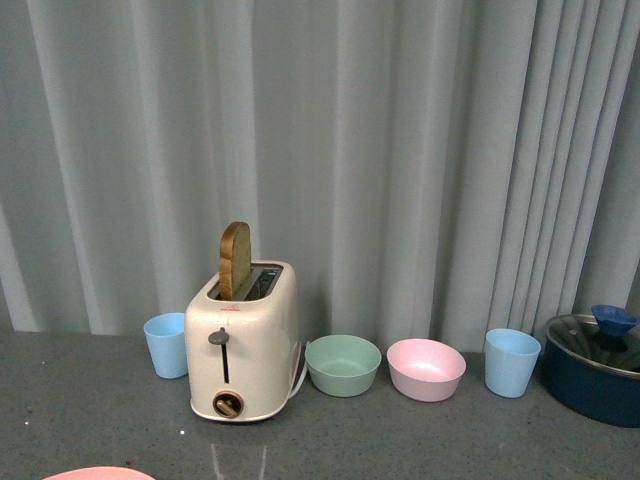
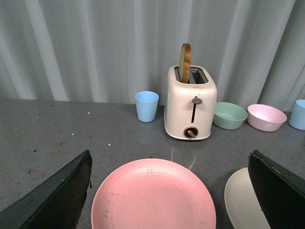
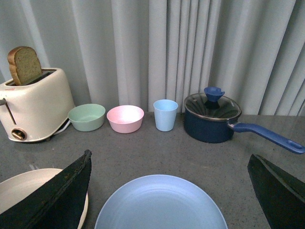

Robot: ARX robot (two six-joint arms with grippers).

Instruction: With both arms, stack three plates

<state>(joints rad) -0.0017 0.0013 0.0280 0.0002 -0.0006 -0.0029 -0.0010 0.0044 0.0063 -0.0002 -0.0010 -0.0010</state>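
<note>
1. Left plate (image 2: 152,195) lies on the table (image 2: 57,129) just ahead of my left gripper (image 2: 170,160), in line with the gap between its fingers.
2. Middle plate (image 2: 240,200) lies beside it, partly behind that gripper's right finger, on the side toward my right gripper (image 3: 169,160).
3. Right plate (image 3: 159,202) lies just ahead of my right gripper, in line with its gap.
4. Well ahead of both grippers there is a row along the curtain (image 1: 400,150). Left to right: left cup (image 2: 147,106), toaster (image 2: 189,107), left bowl (image 2: 229,115), right bowl (image 2: 266,117), right cup (image 3: 165,114), pot (image 3: 212,125).
5. Bread slice (image 2: 185,62) stands in the toaster's slot; lid (image 3: 212,106) sits on the pot.
</note>
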